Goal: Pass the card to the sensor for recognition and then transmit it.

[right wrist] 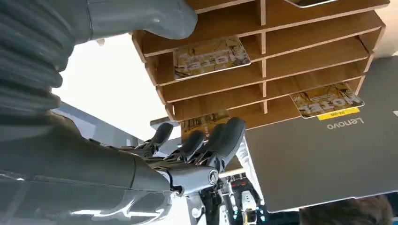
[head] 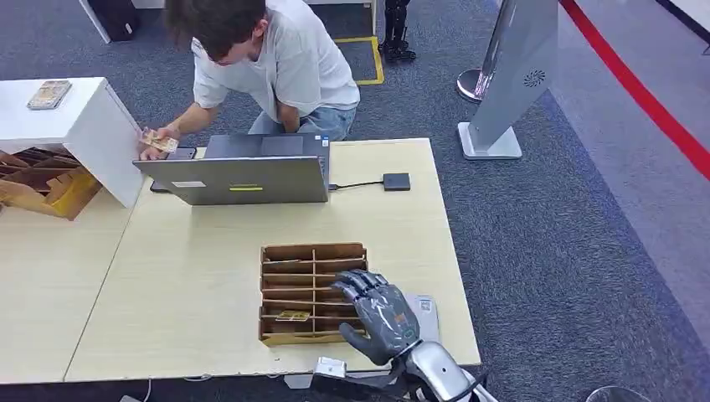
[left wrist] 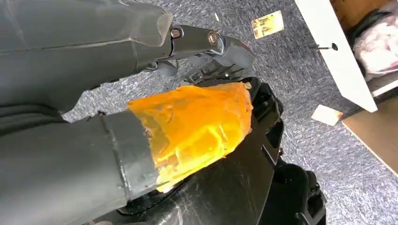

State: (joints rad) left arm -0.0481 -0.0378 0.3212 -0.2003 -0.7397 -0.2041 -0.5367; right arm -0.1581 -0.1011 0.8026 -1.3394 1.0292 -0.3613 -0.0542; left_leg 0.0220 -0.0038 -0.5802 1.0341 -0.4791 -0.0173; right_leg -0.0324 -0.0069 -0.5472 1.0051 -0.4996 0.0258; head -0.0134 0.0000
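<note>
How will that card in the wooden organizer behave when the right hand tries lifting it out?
The card looks thin, flat and glossy, so it is probably stiff, light and slippery. Standing tilted in the organizer slot, it may slide rather than lift under the right hand.

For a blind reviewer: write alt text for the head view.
The robot's right hand hovers, fingers apart, over the right side of a wooden slotted card rack on a pale table. Beyond it, a person crouches behind an open laptop, holding a card.

table point(head: 209, 276) | on it: laptop point(head: 243, 172), card rack point(head: 311, 293), sensor point(head: 397, 182) w/ cable
</note>
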